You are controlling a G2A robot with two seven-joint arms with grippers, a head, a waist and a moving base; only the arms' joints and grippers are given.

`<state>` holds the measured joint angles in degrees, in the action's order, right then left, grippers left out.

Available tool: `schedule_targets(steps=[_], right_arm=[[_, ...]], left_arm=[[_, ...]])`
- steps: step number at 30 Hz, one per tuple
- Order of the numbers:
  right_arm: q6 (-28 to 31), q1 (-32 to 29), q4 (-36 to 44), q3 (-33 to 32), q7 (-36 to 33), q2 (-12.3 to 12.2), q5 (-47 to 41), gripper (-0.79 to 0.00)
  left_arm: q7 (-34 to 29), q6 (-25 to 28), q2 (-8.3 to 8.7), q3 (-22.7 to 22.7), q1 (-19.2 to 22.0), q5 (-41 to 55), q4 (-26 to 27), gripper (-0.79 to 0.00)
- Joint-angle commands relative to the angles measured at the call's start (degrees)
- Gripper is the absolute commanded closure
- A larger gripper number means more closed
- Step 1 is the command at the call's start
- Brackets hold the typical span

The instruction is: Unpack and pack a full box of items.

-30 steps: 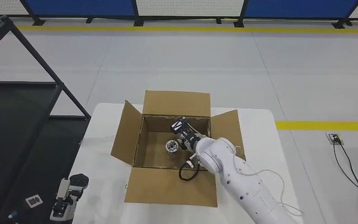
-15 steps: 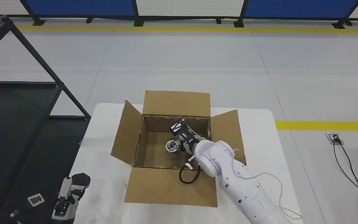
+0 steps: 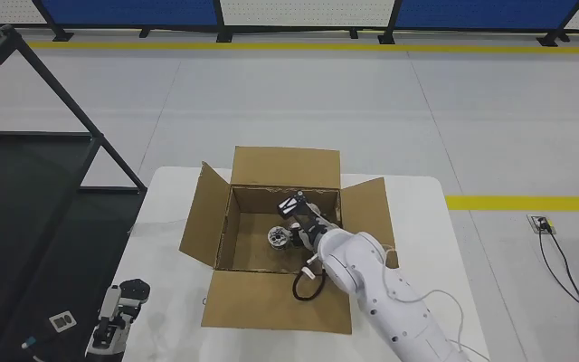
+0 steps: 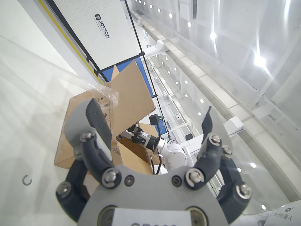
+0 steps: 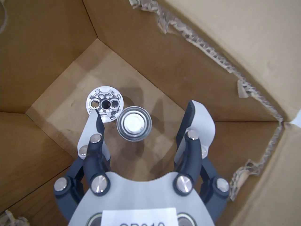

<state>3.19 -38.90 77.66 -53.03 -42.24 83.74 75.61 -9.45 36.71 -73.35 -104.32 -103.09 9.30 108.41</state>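
An open cardboard box [image 3: 276, 290] stands on the white table [image 3: 425, 235]. My right gripper [image 5: 144, 110] hangs open inside the box, above its floor. Below it lie two metal parts: a flat disc with holes [image 5: 104, 103] just past one fingertip, and a round ribbed metal cap [image 5: 134, 123] between the fingers, untouched. From above, the disc [image 3: 279, 237] shows beside my right gripper [image 3: 296, 226]. My left gripper [image 4: 150, 109] is open and holds nothing; it sits off the table's left side [image 3: 116, 317], facing the box [image 4: 127, 99].
The box flaps [image 3: 201, 215] stand open on all sides, with torn inner edges [image 5: 211, 55]. A wisp of clear plastic film [image 4: 103, 90] lies near the box. A black rack [image 3: 54, 172] stands left of the table. Bare table lies right of the box.
The right arm has shifted slightly inside the box. The left gripper has drifted a little beside the table's left side. The right gripper has opened wider; the left stays open.
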Motion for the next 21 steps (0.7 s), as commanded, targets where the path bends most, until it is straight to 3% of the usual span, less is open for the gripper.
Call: schedule_targets(steps=[1,5,12,21], right_arm=[[0.91,-1.28,3.44,-0.99,0.83,-0.29,0.12,-0.699],[3.98,-4.39,11.48,-3.47,3.16,-1.07,0.26,-0.785],[12.09,-10.39,26.21,-7.86,8.21,-2.66,2.27,-0.785],[12.5,-10.57,26.92,-7.83,8.05,-2.73,2.89,-0.785]], left_arm=[[0.12,-0.03,-0.04,0.01,0.0,0.02,0.0,-0.785],[1.7,1.34,-0.28,0.5,0.02,2.7,0.61,-0.785],[0.34,4.24,-0.39,0.12,-1.08,8.66,1.94,-0.785],[0.34,4.24,-0.39,0.12,-1.08,8.66,1.94,-0.785]])
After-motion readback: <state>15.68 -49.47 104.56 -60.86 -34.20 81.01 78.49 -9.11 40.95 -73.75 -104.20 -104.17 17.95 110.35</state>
